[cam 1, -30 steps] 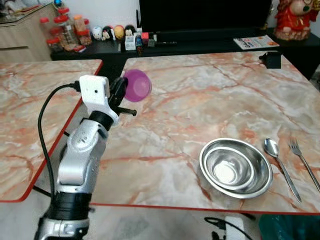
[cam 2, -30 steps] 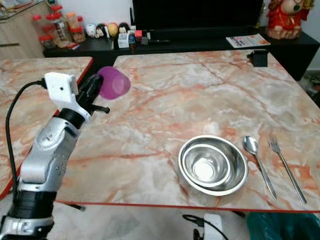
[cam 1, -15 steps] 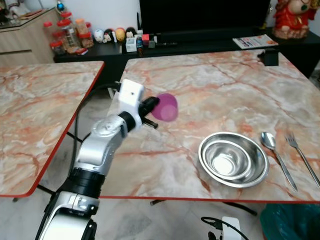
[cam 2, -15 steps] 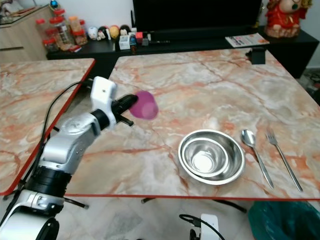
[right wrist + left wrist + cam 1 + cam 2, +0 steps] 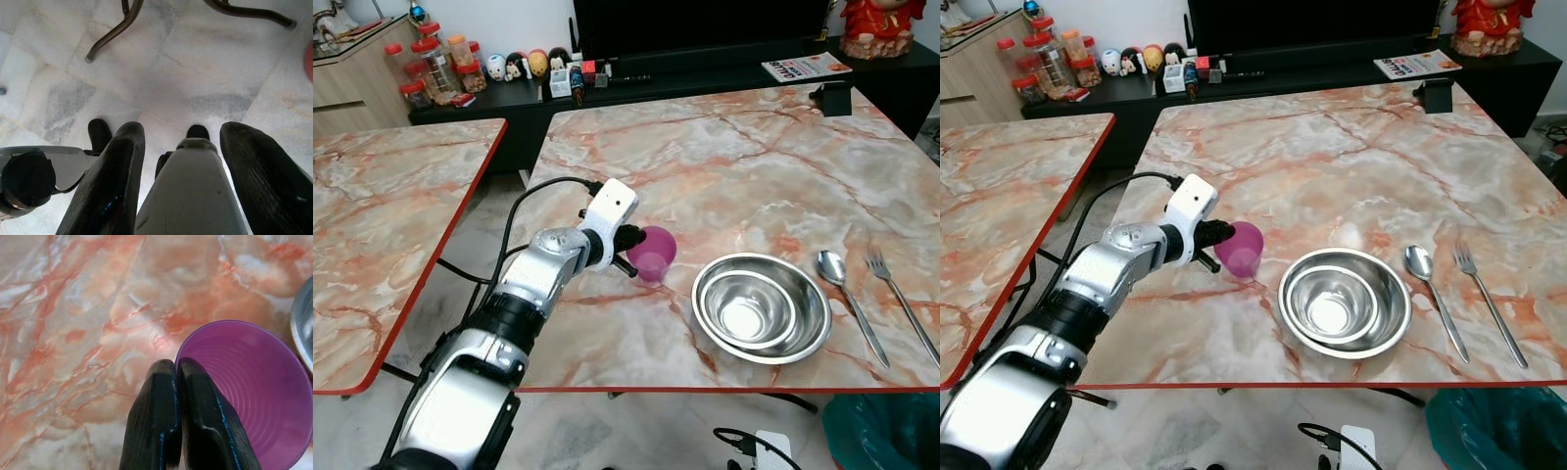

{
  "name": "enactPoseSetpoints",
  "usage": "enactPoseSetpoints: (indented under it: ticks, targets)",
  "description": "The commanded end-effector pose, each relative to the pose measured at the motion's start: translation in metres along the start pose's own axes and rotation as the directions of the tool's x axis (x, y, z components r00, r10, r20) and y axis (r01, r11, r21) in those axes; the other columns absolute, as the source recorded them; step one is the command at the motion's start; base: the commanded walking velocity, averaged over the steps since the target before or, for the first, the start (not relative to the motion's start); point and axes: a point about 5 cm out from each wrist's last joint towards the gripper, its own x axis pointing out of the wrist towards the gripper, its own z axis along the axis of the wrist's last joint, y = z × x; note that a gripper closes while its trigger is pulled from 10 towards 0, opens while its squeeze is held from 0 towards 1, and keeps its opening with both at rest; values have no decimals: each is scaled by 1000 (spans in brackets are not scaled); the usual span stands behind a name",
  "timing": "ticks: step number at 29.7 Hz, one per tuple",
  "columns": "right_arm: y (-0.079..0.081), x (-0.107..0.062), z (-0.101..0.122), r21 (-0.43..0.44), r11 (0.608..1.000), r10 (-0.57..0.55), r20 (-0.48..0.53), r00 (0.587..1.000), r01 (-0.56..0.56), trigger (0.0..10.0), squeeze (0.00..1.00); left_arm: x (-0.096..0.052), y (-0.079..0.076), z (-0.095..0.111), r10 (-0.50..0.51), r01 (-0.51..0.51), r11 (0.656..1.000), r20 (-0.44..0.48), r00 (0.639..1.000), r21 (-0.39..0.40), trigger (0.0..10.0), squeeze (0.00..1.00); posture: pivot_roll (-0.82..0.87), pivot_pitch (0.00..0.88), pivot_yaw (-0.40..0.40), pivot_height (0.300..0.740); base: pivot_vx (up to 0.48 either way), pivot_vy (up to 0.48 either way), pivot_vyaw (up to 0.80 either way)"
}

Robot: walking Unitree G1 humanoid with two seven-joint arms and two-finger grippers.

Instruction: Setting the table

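Left gripper (image 5: pixel 177 377): jaws pinched on rim of purple cup (image 5: pixel 254 391), one finger inside, cup just ahead of them above tabletop (image 5: pixel 724 176) | handling: likely light, thin, slick plastic; rim grip suits | hidden: cup base, contact with tabletop unclear | right gripper (image 5: pixel 181 147): jaws apart, idle over floor.

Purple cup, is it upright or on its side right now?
Upright: the cup has its mouth up, base at the table, left gripper pinching its rim.
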Motion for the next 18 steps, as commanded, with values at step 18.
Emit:
enactPoseSetpoints:
  ticks: [18]
  targets:
    - [4, -1, -6, 32, 999, 7, -22, 1000, -7, 10000, 0, -1, 22, 20, 11, -5, 996, 64, 998, -92, 10000, 0, -13, 57, 153, 740, 0, 0, 0]
